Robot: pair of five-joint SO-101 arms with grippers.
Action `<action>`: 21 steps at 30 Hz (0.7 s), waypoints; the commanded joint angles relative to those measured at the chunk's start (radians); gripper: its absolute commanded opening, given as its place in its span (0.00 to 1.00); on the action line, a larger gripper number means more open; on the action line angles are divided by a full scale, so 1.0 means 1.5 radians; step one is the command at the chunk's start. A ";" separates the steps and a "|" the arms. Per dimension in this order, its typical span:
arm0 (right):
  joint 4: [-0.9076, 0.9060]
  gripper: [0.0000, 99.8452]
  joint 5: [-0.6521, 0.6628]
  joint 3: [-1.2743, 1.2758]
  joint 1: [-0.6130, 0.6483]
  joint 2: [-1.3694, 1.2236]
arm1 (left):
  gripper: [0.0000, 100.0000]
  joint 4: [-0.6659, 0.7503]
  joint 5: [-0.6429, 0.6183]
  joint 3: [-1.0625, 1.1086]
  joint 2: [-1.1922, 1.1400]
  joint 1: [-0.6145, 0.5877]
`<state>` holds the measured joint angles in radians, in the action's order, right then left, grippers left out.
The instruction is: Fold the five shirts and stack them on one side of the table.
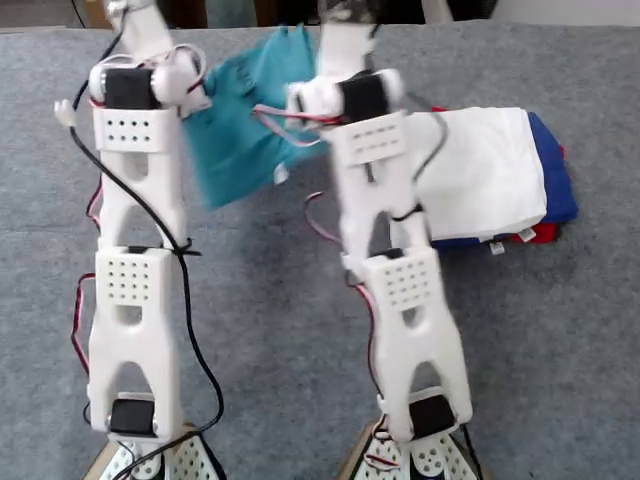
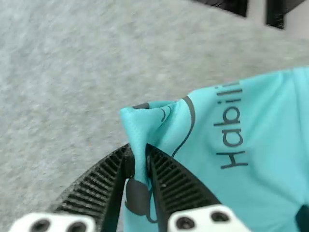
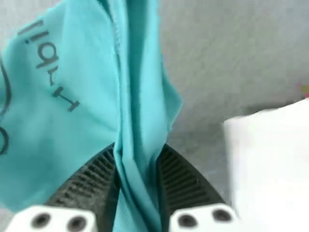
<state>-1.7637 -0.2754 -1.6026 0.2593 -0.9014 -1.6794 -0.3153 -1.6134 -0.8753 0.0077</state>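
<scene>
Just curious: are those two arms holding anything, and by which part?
Both hold the teal shirt: the left fingers pinch a corner, the right fingers a bunched edge.

A: Where is the high view?
B: Above the bases of the 2 arms (image 1: 130, 285), looking down along them across the table (image 1: 560, 340) to its far edge.
A: And the wrist views?
B: The left looks past the left gripper (image 2: 139, 153), the right past the right gripper (image 3: 137, 153), both very near the cloth.
A: What is shared?
B: All 3 catch the teal shirt (image 1: 235, 130); high and right wrist views share the white shirt (image 1: 490, 170).
</scene>
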 commanded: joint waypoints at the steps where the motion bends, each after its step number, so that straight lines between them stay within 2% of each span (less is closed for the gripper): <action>1: -0.002 0.02 0.041 0.004 -0.064 0.126 | 0.03 0.038 0.001 -0.033 0.069 0.053; 5: -0.002 0.01 0.073 0.122 -0.148 0.242 | 0.03 0.095 -0.035 -0.033 0.074 0.106; 14: 0.007 0.01 0.133 0.593 -0.310 0.542 | 0.03 0.191 -0.037 -0.032 0.043 0.265; 21: 0.145 0.01 0.198 0.768 -0.434 0.605 | 0.03 0.366 -0.040 -0.032 -0.079 0.351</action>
<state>-1.6210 -0.0161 -0.5117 -0.3284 -0.0514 -1.2344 -0.3644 -1.6134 -0.9720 0.4987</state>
